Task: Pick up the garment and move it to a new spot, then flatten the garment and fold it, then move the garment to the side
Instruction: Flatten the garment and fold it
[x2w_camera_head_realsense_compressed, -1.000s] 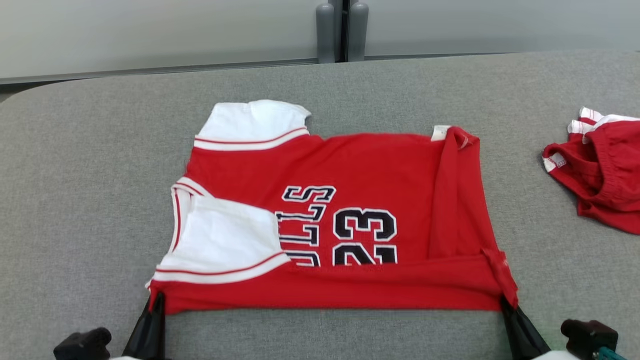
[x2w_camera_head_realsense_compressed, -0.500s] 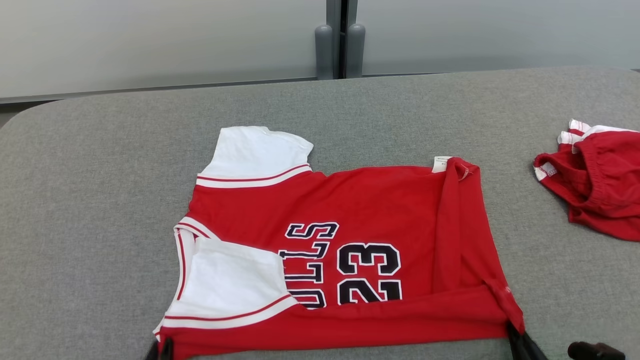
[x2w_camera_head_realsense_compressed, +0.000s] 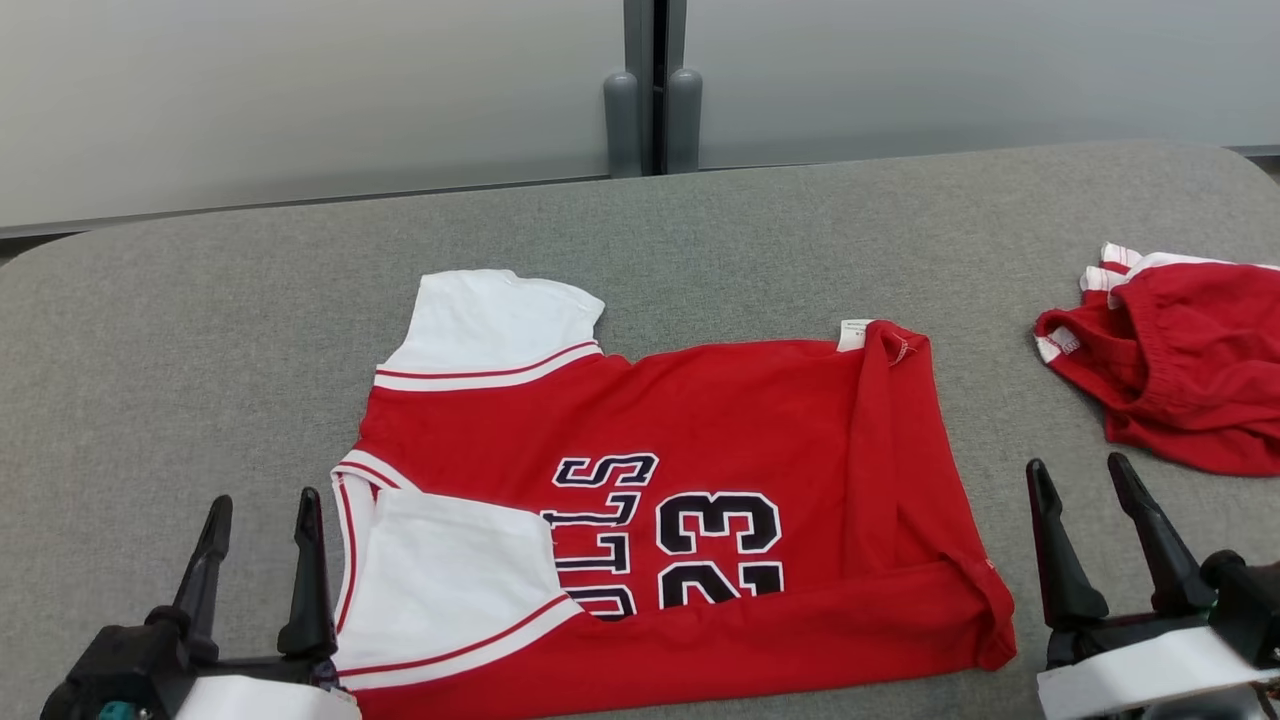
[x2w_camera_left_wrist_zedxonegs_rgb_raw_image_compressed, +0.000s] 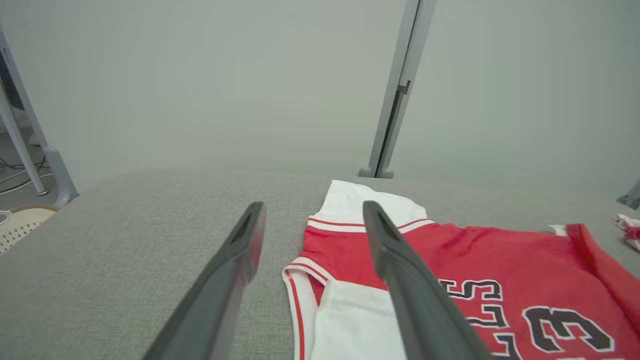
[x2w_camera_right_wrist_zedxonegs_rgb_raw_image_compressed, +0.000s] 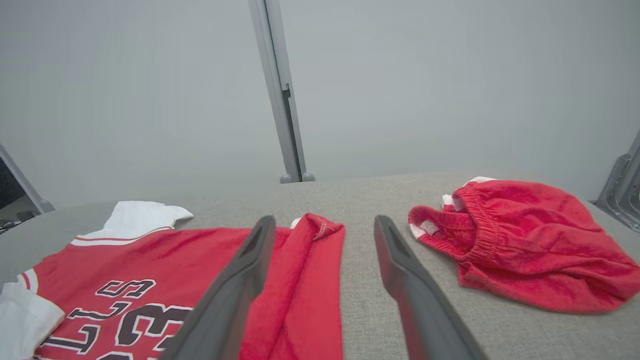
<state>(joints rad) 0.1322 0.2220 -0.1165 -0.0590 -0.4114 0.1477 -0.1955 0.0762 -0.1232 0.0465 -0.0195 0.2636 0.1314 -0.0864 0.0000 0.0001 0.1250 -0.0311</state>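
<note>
The garment (x2w_camera_head_realsense_compressed: 700, 420) is a red jersey with white sleeves and black "23" lettering, lying sideways on the grey table (x2w_camera_head_realsense_compressed: 200, 330), its near long edge and hem end folded over. It also shows in the left wrist view (x2w_camera_left_wrist_zedxonegs_rgb_raw_image_compressed: 500, 260) and the right wrist view (x2w_camera_right_wrist_zedxonegs_rgb_raw_image_compressed: 165, 260). My left gripper (x2w_camera_head_realsense_compressed: 262, 510) stands open just left of the near white sleeve, nothing between its fingers (x2w_camera_left_wrist_zedxonegs_rgb_raw_image_compressed: 230, 270). To the right of the folded hem, my right gripper (x2w_camera_head_realsense_compressed: 1085, 478) is open and empty, its fingers (x2w_camera_right_wrist_zedxonegs_rgb_raw_image_compressed: 400, 265) apart over bare table.
A second red garment with white trim (x2w_camera_head_realsense_compressed: 1180, 360) lies bunched at the table's right edge, also in the right wrist view (x2w_camera_right_wrist_zedxonegs_rgb_raw_image_compressed: 520, 240). Grey wall panels with a vertical post (x2w_camera_head_realsense_compressed: 650, 100) stand behind the table. The table's rounded far-left corner (x2w_camera_head_realsense_compressed: 60, 250) is in view.
Both grippers let go of the garment's near corners, opened and rose. The near edge now rests on the table. The camera has also shifted.
</note>
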